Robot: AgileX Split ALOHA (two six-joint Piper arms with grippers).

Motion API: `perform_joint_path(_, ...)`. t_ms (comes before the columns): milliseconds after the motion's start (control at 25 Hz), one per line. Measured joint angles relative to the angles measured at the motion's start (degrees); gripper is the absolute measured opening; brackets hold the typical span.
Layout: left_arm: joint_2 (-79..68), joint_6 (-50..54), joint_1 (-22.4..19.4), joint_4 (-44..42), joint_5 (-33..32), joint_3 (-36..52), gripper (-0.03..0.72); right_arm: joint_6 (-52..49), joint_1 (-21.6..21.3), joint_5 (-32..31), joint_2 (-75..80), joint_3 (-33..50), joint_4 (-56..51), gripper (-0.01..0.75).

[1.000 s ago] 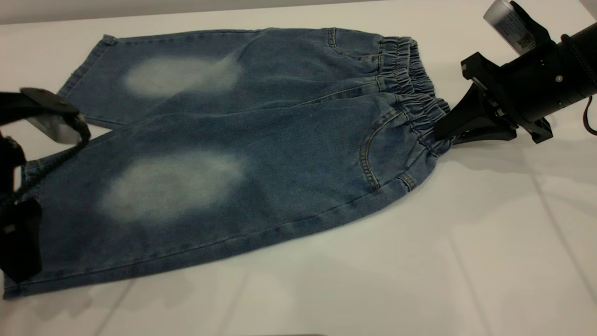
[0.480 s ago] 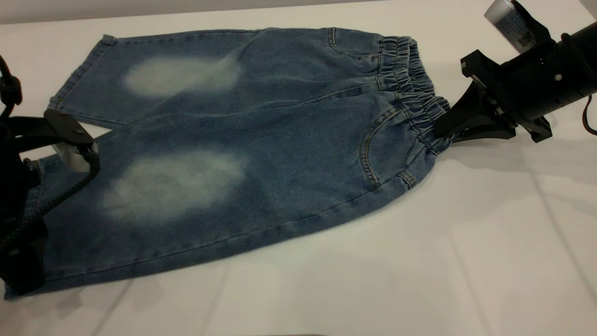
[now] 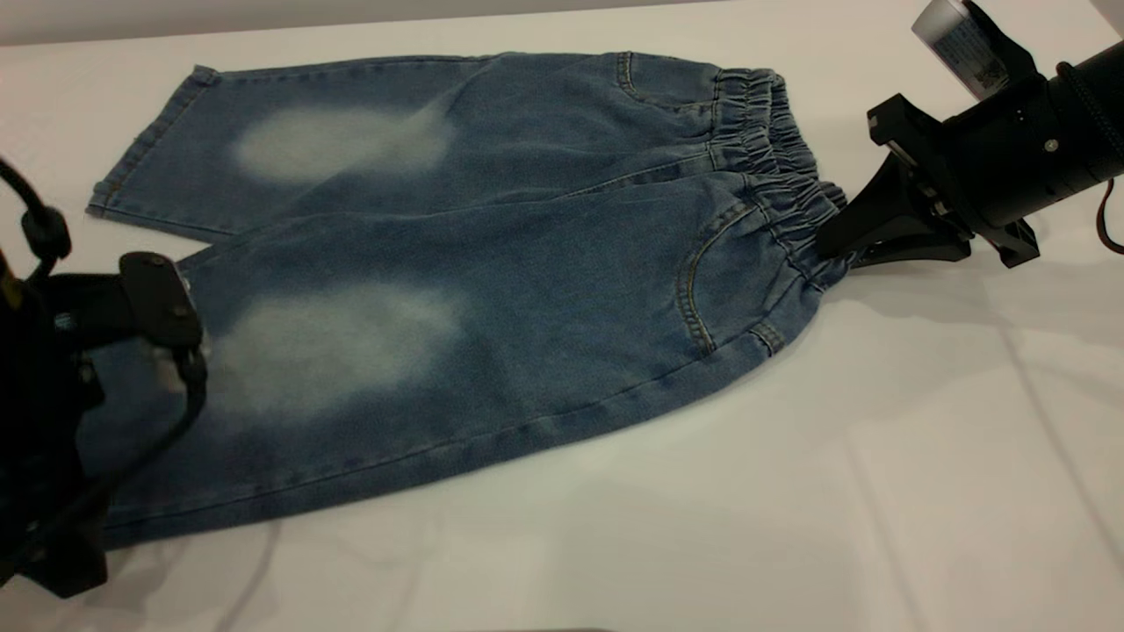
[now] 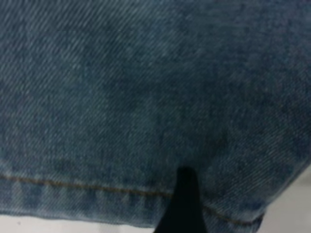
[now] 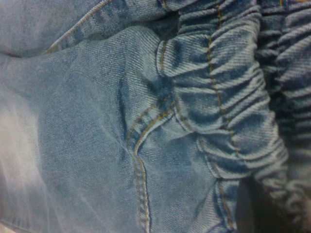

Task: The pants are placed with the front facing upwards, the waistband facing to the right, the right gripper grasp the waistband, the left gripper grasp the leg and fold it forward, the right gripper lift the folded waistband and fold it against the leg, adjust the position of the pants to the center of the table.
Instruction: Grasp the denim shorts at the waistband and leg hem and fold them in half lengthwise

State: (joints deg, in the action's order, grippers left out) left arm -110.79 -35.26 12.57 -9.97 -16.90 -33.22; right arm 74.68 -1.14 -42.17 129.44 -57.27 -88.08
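The pants (image 3: 492, 290) lie flat on the table (image 3: 878, 491), front up, legs to the left. The ruched waistband (image 3: 781, 167) is at the right. My right gripper (image 3: 832, 249) is at the waistband's near end and is shut on its gathered denim (image 5: 218, 102); a dark finger (image 5: 249, 204) shows beside the folds. My left gripper (image 3: 48, 439) hangs over the hem end of the near leg and covers that corner. In the left wrist view denim fills the picture, and a black part of the gripper (image 4: 183, 206) lies on the cloth by the stitched hem (image 4: 73, 187).
The far leg (image 3: 290, 140) lies uncovered, with its hem at the left. Bare white table stretches along the near side and to the right of the pants. A cable (image 3: 149, 448) loops from the left arm across the near leg.
The left arm has moved toward the near edge, off the gap between the legs and down over the near leg's hem. The right gripper and the waistband have not moved.
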Motion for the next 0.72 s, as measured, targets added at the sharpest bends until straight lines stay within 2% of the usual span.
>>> perform_joint_path(320, 0.5, 1.4, 0.0, -2.3, 2.6, 1.5, 0.583, 0.0, 0.0, 0.0, 0.0, 0.0, -0.1, 0.049)
perform_joint_path(440, 0.5, 3.7, 0.0, -5.0, 3.1, 1.7, 0.535, 0.0, 0.0, 0.0, 0.0, 0.0, -0.1, 0.049)
perform_joint_path(600, 0.4, 10.0, 0.0, -12.6, 3.3, 1.7, 0.369, 0.0, 0.0, 0.0, 0.0, 0.0, -0.1, 0.049)
perform_joint_path(720, 0.3, 15.6, 0.0, -18.5, 1.9, 1.7, 0.197, 0.0, 0.0, -0.1, 0.0, 0.0, -0.1, 0.049)
